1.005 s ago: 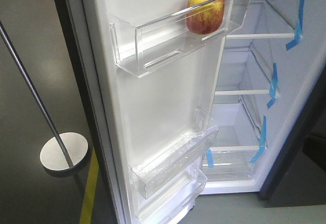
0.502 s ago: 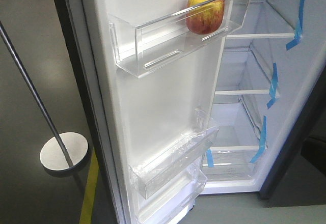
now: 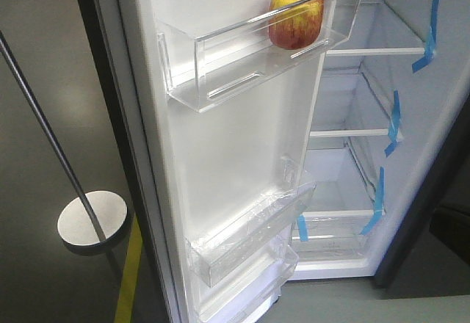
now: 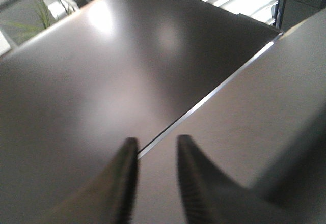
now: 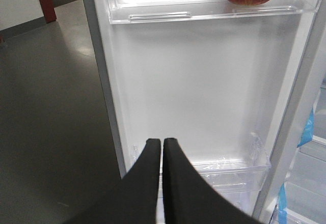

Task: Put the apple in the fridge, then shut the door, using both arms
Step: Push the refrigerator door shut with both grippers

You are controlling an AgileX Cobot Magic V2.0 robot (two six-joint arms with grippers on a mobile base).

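The apple (image 3: 296, 18) sits in the upper clear bin (image 3: 220, 59) on the white inside of the door (image 3: 235, 139), at the bin's end nearest the fridge (image 3: 440, 117), so the placing looks done and closing the door is what remains. In the right wrist view the right gripper (image 5: 162, 141), its fingers pressed together and holding nothing, points straight at the door's inner face at 12 o'clock, with the apple high at 1 o'clock and the door's free edge off at 9 o'clock. The left gripper (image 4: 157, 141), fingers a little spread and empty, hovers close to a dark grey panel (image 4: 127, 56) with a bright seam (image 4: 214, 96) running toward 2 o'clock. If that panel is the door's outer face, which I cannot tell, the left arm is better placed to push.
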